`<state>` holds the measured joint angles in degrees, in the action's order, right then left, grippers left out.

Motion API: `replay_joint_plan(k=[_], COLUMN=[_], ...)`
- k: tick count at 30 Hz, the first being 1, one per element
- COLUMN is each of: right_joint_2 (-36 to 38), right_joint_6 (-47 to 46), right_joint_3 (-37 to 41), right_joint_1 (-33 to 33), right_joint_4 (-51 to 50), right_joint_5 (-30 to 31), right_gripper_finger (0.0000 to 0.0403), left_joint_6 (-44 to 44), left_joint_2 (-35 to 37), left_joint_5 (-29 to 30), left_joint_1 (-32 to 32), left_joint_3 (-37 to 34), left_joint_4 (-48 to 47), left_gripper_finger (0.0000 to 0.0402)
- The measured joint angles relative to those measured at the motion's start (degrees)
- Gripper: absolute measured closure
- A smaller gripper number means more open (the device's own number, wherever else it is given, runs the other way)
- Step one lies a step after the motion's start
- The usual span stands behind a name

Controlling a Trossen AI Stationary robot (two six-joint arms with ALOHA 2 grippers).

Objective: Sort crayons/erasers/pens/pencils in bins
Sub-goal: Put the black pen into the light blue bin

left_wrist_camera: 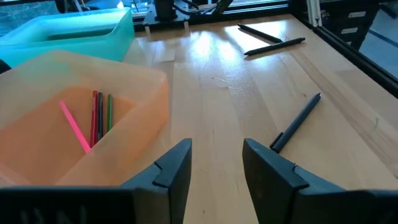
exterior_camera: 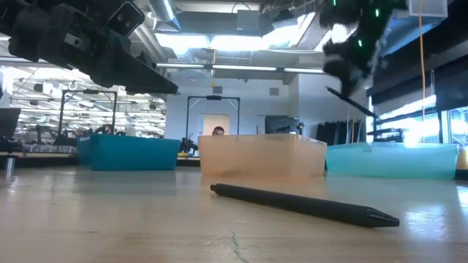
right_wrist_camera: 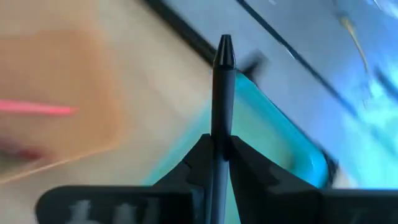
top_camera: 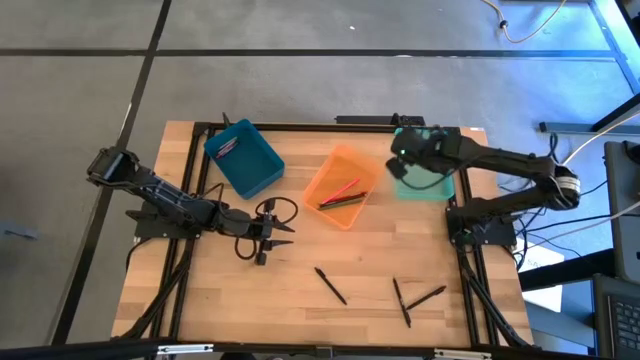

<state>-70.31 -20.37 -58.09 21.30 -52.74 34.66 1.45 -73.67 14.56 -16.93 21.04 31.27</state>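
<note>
The right gripper [right_wrist_camera: 214,163] is clenched on a black pen [right_wrist_camera: 222,99] above the teal bin [top_camera: 425,180], beside the orange bin [top_camera: 345,185] holding crayons [left_wrist_camera: 93,118]. The left gripper [left_wrist_camera: 214,168] hangs released over the table [top_camera: 300,290], where three pens [top_camera: 331,285] lie loose near the front edge.

A pale wood tabletop [top_camera: 300,290] with a straight grain pattern is seen, framed in black. Near its far edge, a deep blue bin [top_camera: 244,157], a translucent orange bin [top_camera: 341,186] and a light teal bin [top_camera: 424,180] are shown. Pink, red and green crayons [left_wrist_camera: 93,119] are seen in the orange bin. Three black pens [top_camera: 330,285] are seen toward the near edge. A black pen [right_wrist_camera: 222,112] is clamped by the dark right gripper [right_wrist_camera: 217,155].
</note>
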Motion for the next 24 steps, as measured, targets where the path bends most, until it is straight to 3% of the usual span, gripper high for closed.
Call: replay_joint_plan(k=[6,14,19,24], right_joint_2=[-0.65,-0.96,-0.39,1.82], right_joint_6=[-7.67,-5.88,-1.81,-3.51], right_joint_3=[9.41,17.5,17.42,15.96], right_joint_1=[8.75,13.79,13.9,7.44], right_joint_4=[3.87,12.02,13.36,16.19], right_joint_5=[-5.68,-6.28,-7.33,-12.93], right_gripper_finger=[0.0354,0.0314,0.027,0.023], left_joint_6=[0.01,1.38,1.64,2.89], left_joint_2=[0.0,0.0,0.0,0.0], left_joint_5=[0.61,2.74,5.52,7.28], left_joint_1=[0.0,0.04,0.04,0.25], left_joint_3=[0.0,0.0,0.0,0.02], left_joint_4=[0.0,0.0,0.0,-1.11], left_gripper_finger=[0.0266,0.0266,0.0266,0.0266])
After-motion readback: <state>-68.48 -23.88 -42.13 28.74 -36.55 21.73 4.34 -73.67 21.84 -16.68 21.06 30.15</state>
